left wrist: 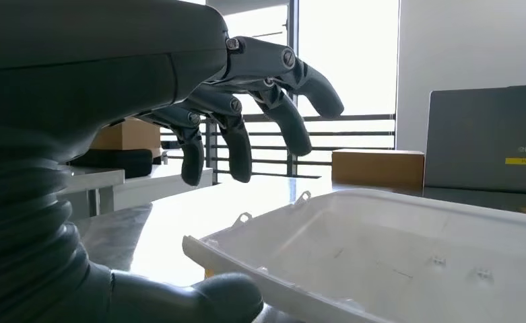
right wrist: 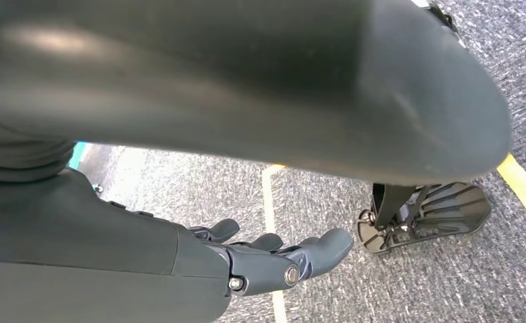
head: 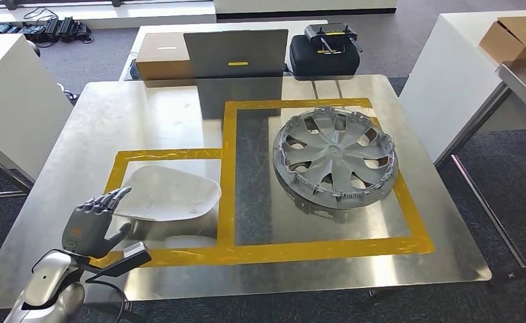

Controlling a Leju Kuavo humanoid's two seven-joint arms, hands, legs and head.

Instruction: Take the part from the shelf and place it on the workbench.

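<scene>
The grey laptop lid (left wrist: 487, 138) at the frame's right edge bears cut-off white letters "enovo" (above a yellow sticker, unreadable).

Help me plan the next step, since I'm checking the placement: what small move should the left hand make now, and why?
Probably draw the left hand back and away from the white part. The part already rests on the workbench inside the yellow tape outline, and the left wrist view shows the fingers spread above its rim, holding nothing, so the placement looks done.
</scene>
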